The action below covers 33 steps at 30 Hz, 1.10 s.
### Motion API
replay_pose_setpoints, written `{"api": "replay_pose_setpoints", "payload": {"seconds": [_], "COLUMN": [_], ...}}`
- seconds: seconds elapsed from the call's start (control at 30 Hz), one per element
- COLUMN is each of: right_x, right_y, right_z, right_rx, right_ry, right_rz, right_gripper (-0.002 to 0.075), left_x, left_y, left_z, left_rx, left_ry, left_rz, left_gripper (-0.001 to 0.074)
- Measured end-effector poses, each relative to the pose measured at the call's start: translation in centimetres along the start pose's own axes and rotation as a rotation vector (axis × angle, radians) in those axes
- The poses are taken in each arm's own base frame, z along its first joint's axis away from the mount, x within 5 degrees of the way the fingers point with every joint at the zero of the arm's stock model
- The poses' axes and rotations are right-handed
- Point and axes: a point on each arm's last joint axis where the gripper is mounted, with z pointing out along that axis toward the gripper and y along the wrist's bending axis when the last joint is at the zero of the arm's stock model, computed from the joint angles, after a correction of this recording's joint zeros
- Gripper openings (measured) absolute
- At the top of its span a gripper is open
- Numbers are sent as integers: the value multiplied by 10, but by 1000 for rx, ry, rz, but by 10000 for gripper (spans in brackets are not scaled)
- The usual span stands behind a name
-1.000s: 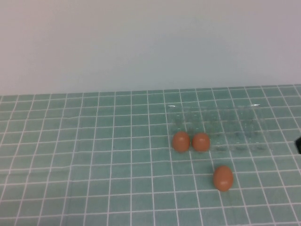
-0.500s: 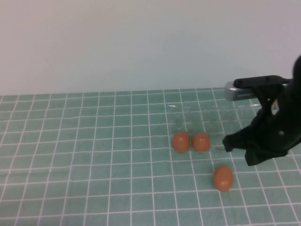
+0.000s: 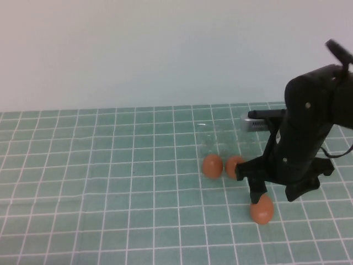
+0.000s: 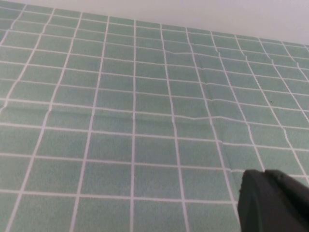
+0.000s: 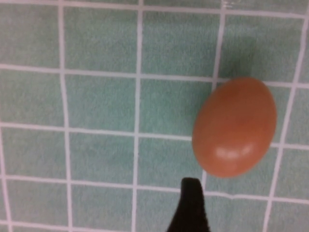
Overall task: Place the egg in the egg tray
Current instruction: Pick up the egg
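Egg sits alone on the green gridded cloth, on the robot's side of the egg tray and outside it. In the right wrist view the egg lies on its side on the cloth, with one dark fingertip just beside it and a sliver of cloth between them. No contact visible.

Right gripper hangs directly over the egg, fingers pointing down; one finger comes down right at the egg's top-left edge in the high view. Jaws apart, nothing held.

Two more eggs, one and the other, sit side by side at the tray's near-left corner, well apart from the loose egg. The right arm hides most of the tray; only faint glints of its clear cups show.

Left gripper: only a dark tip shows, high over bare cloth. Can't tell if its fingers are apart or together.
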Motion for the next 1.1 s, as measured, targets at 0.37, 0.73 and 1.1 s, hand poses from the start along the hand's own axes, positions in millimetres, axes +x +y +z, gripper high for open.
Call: {"api": "replay_pose_setpoints", "payload": {"seconds": [0.37, 0.73, 1.1], "right_x": [-12, -23, -26], "right_y": [4, -2, -5], "right_z": [45, 67, 68], "right_rx": [5, 3, 13], "right_ry": [28, 15, -4], "right_rz": [32, 59, 16], "right_gripper": [552, 551, 307], "left_x": [0, 0, 0], "left_y": [0, 0, 0], "left_z": [0, 0, 0], "left_rx": [0, 0, 0], "left_ry": [0, 0, 0], "left_rz": [0, 0, 0], "left_gripper": [0, -1, -1]}}
